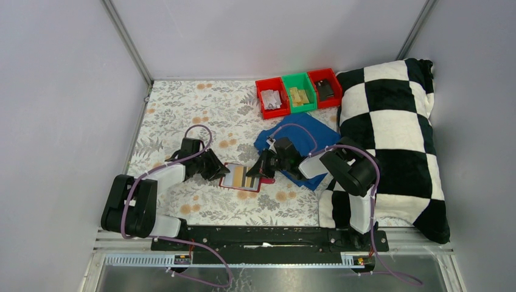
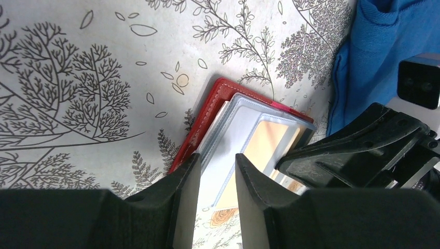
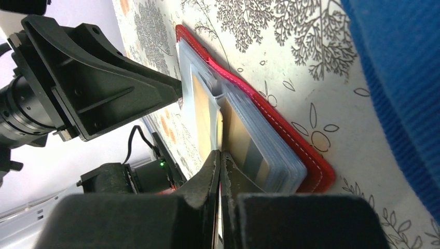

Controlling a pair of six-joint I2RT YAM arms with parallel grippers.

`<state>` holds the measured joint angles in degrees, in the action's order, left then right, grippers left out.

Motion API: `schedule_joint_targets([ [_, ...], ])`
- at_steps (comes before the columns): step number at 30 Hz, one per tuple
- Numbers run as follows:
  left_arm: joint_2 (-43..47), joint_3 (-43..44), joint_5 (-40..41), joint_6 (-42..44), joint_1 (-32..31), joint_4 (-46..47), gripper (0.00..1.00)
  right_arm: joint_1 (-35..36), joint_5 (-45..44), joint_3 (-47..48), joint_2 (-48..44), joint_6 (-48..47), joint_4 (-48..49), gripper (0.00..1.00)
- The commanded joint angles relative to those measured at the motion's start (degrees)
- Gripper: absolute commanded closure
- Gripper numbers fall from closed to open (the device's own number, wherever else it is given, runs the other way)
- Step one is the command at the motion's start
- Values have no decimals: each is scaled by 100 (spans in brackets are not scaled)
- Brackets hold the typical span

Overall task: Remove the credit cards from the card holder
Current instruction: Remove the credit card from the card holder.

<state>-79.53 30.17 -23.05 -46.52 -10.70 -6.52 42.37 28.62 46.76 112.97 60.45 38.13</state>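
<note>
Two tools at open card holder (image 1: 242, 177) on counter (image 1: 182, 109); extraction step, no card out. Left tool (image 2: 218, 161) part-spread astride its edge; right tool (image 3: 219, 155) pressed together beside tan card (image 3: 200, 111), pinch unclear. Next: firm nip, slide from slot

Floral-cloth table (image 1: 182, 109) carries open red card holder (image 2: 207, 111), blue cloth (image 1: 319, 131), three small bins (image 1: 297, 76), checkered pillow (image 1: 395, 121) at right.

Bins (image 1: 302, 109), blue cloth (image 1: 304, 131) — pillow (image 1: 395, 134) (checkered).
</note>
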Motion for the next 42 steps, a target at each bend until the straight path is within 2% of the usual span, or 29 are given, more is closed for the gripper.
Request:
schedule_joint_targets([
  [1, 141, -278, 394, 20, -9, -293, 64, -39, 33, -198, -227, 248, -136, 100],
  [14, 1222, -714, 175, -619, -46, -432, 65, -43, -53, 51, -324, -125, -594, 100],
  [18, 1592, -463, 260, -506, -74, -801, 65, -42, -51, 69, -354, -229, -680, 96],
  [20, 1654, -322, 335, -435, -117, -886, 64, -42, -50, 63, -350, -229, -649, 91],
  [22, 1567, -205, 324, -392, -161, -823, 63, -45, -63, 40, -337, -197, -588, 84],
  [24, 1384, -162, 130, -405, -210, -491, 63, -45, -98, 12, -308, -139, -499, 80],
  [27, 1076, -212, -378, -590, -347, 233, 62, -45, -132, -18, -270, -88, -421, 79],
  [30, 689, -156, -616, -722, -538, 557, 63, -45, -136, -3, -245, -75, -396, 79],
  [37, 292, -265, -576, -986, -921, 1335, 63, -45, -28, 7, -145, 57, -184, 75],
  [42, -13, -262, -408, -919, -1004, 1304, 64, -40, 47, 13, -21, 236, 100, 77],
])
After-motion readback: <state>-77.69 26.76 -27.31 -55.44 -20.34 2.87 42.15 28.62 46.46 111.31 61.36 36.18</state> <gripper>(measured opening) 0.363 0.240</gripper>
